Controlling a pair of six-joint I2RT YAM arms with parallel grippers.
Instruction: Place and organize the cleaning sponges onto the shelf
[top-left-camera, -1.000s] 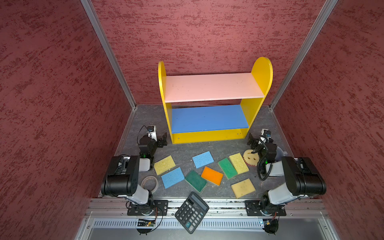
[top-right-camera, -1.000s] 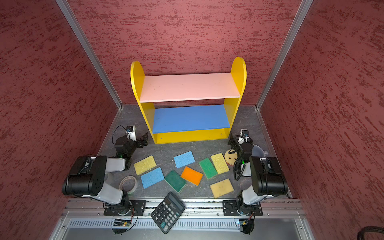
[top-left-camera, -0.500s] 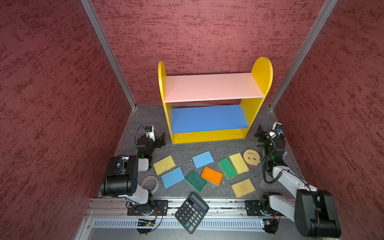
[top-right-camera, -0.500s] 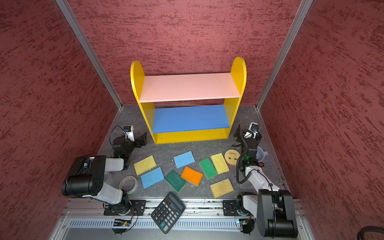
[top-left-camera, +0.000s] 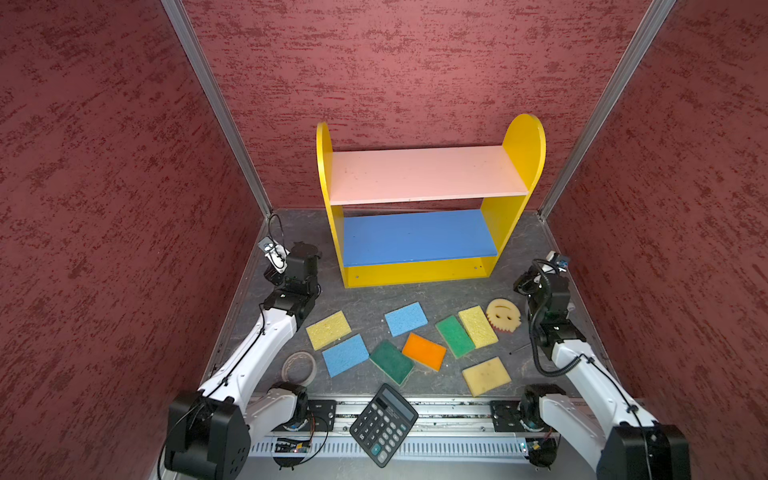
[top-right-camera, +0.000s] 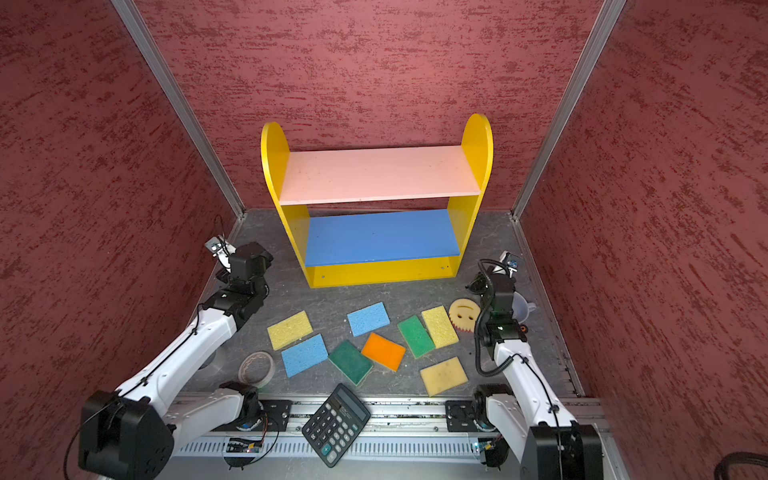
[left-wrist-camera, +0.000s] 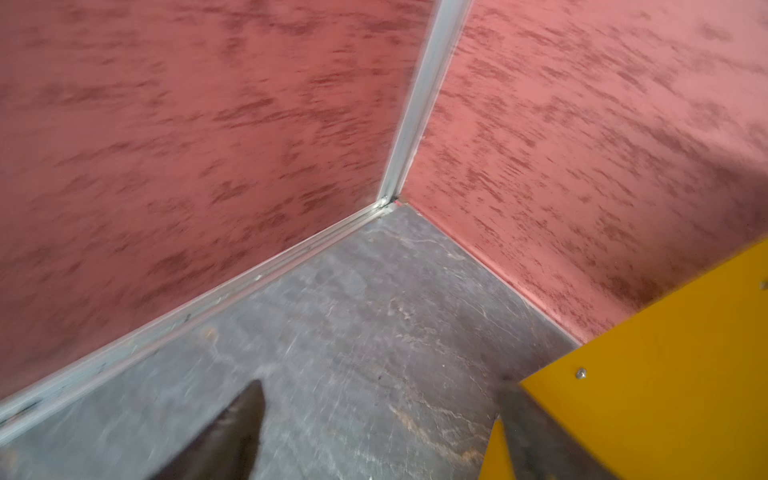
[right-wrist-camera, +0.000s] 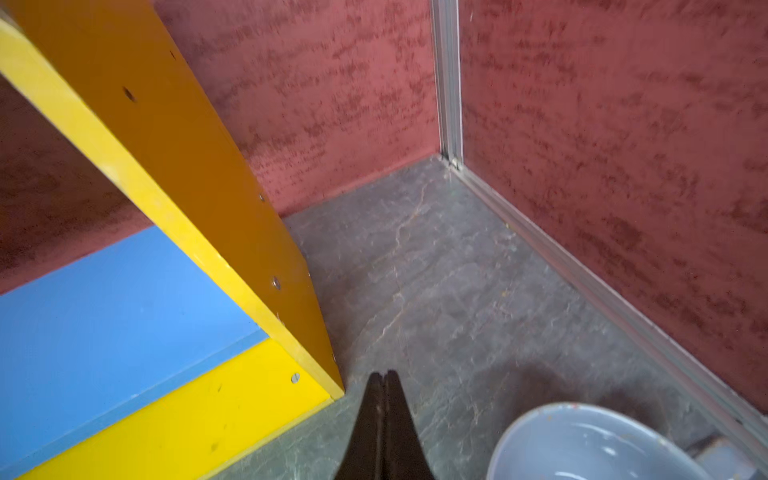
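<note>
Sponges, nine of them, lie flat on the grey floor in front of the shelf (top-left-camera: 415, 274), and none is on a board yet. I judge the step in hand to be the first pick.

The smiley sponge (top-left-camera: 503, 314) sits closest to my right arm, with a yellow sponge (top-left-camera: 478, 327) beside its edge and a green sponge (top-left-camera: 455, 336) pressed against that one. The orange sponge (top-left-camera: 424, 351) and dark green sponge (top-left-camera: 391, 361) also meet at a corner. The lone yellow sponge (top-left-camera: 486, 376) at the front lies free, so it is my easiest start.

The right gripper (right-wrist-camera: 384, 399) has its jaws pressed together on nothing, aimed at the back corner past the shelf's foot. I must spread them before descending. The left gripper (left-wrist-camera: 380, 419) has its jaws apart and empty beside the shelf's other side panel.

I would come straight down, pinch across the short side and squeeze lightly, since foam should give. The pink board (top-left-camera: 424, 174) takes drops from above, while the blue board (top-left-camera: 415, 239) needs a flat slide in from the front.

I keep clear of the grey plastic dish (right-wrist-camera: 582, 444), the tape roll (top-left-camera: 299, 368) and the calculator (top-left-camera: 383, 424).
</note>
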